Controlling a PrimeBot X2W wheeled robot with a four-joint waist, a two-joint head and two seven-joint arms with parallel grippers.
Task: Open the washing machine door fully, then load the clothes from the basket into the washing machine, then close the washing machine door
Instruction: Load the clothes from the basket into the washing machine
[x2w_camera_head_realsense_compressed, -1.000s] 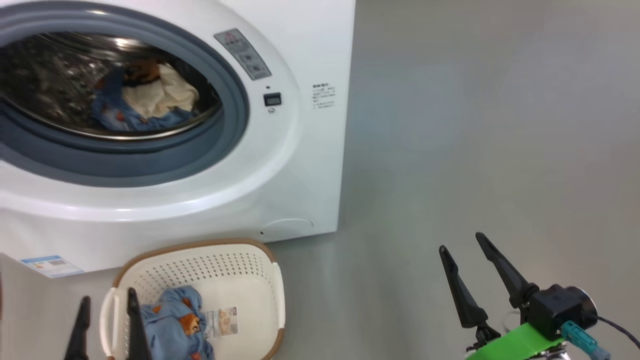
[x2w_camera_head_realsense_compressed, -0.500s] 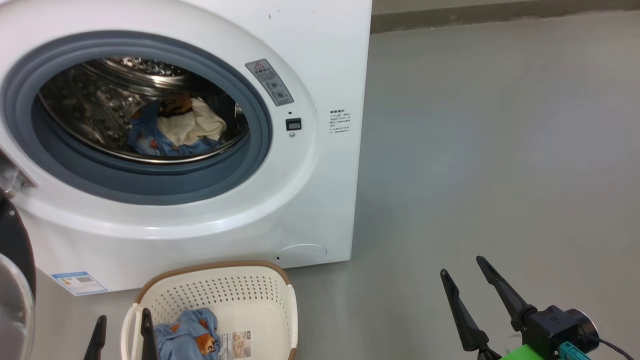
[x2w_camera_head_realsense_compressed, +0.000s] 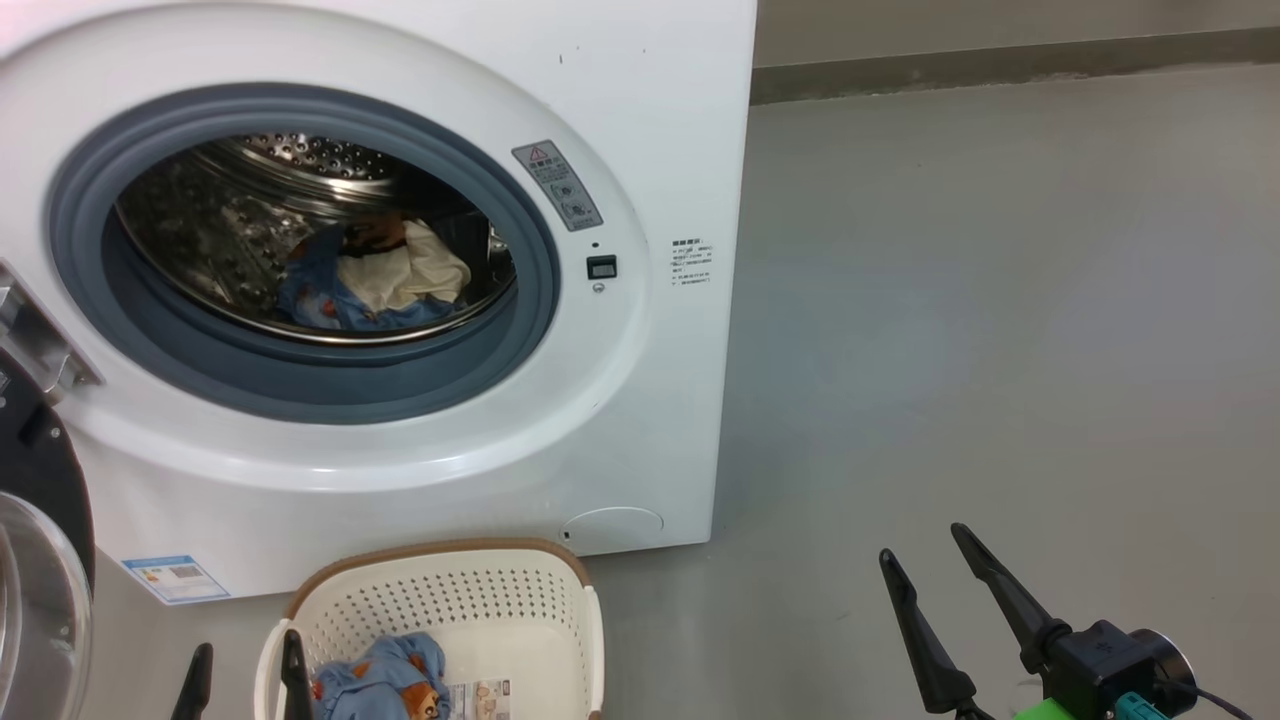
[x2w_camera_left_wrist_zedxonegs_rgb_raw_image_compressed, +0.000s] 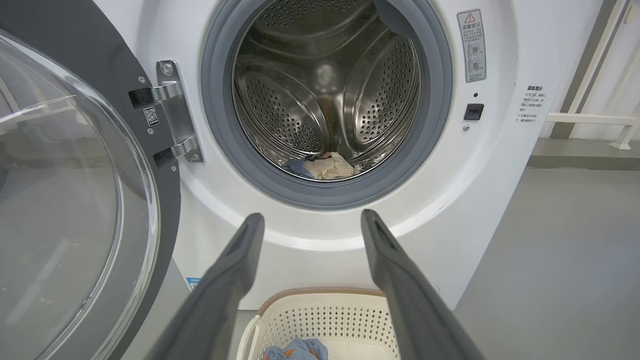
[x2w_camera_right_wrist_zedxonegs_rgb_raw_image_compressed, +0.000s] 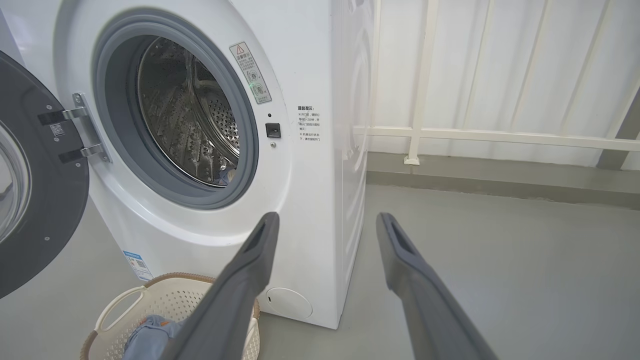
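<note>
door (x2w_camera_left_wrist_zedxonegs_rgb_raw_image_compressed: 75, 200) open. left hand (x2w_camera_left_wrist_zedxonegs_rgb_raw_image_compressed: 312, 219) wide, empty, by basket (x2w_camera_head_realsense_compressed: 440, 550); right hand (x2w_camera_head_realsense_compressed: 922, 545) wide, idle. clothes (x2w_camera_head_realsense_compressed: 385, 680) part in drum (x2w_camera_head_realsense_compressed: 230, 220), rest in basket: lower left hand, pinch bundle's middle, clear rim.

Long dark tapered fingers (x2w_camera_head_realsense_compressed: 928, 645) seen on right gripper (x2w_camera_head_realsense_compressed: 922, 541), lower right, black camera housing (x2w_camera_head_realsense_compressed: 1105, 655), green bracket (x2w_camera_head_realsense_compressed: 1045, 713), teal plug (x2w_camera_head_realsense_compressed: 1135, 707), black cable (x2w_camera_head_realsense_compressed: 1212, 698)

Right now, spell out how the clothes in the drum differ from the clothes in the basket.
The clothes in the drum show a big cream panel on top; the clothes in the basket show mostly light blue with a bear print. The clothes in the drum lie inside the washing machine, already loaded; the clothes in the basket sit in the basket on the floor, not yet loaded. Both are light-blue fabric with orange-brown prints.
</note>
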